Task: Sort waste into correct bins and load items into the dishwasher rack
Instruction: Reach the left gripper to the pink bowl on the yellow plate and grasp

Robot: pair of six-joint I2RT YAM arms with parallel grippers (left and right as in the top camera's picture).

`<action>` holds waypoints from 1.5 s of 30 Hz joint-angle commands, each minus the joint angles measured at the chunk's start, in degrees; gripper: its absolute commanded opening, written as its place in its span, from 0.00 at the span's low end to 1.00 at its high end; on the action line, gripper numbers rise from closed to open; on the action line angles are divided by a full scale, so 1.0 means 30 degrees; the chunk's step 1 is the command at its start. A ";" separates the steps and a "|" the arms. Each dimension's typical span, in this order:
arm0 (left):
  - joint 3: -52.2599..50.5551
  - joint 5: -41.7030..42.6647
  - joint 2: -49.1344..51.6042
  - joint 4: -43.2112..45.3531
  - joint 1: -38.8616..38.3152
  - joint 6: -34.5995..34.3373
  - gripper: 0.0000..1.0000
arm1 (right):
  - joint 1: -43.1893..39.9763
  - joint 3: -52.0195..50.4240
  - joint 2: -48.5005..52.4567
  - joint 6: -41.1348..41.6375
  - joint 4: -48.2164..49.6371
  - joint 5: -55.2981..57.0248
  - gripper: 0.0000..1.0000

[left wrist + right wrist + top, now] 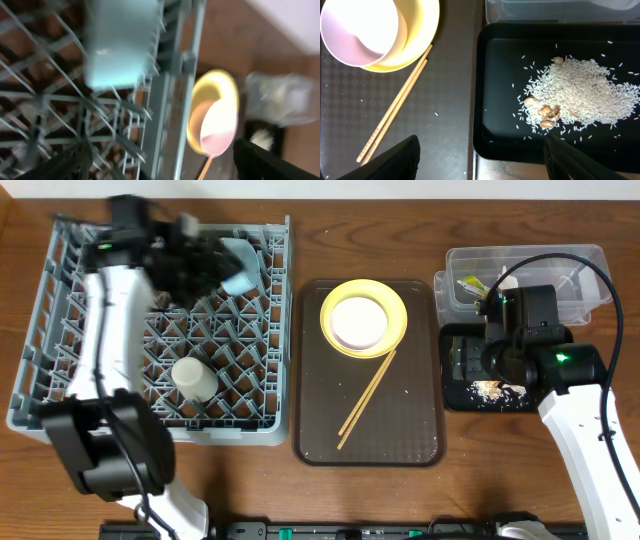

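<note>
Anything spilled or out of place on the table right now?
Only a minor thing: a few stray rice grains lie on the brown tray near the chopsticks. They are apart from the main rice pile, which sits in the black tray. Nothing else looks spilled or damaged.

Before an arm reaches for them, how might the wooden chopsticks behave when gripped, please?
The chopsticks look thin and straight: probably stiff and light. Lying flat, side by side on the brown tray, they may roll or separate when pinched. Their top ends lie by the yellow plate, which could get nudged.
</note>
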 commanded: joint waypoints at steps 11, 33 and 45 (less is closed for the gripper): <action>-0.0044 -0.8743 0.0685 0.1027 -1.0448 0.0801 0.92 | -0.0226 0.0364 -0.0109 0.2616 -0.1676 0.3614 0.73; -0.0044 -1.0979 0.6127 0.5005 -1.4455 0.1406 0.62 | -0.0226 0.0364 -0.0109 0.3949 -0.2659 0.4969 0.75; -0.0044 -1.0921 0.6339 0.4925 -1.4710 0.1406 0.22 | -0.0226 0.0364 -0.0109 0.3949 -0.2667 0.4969 0.75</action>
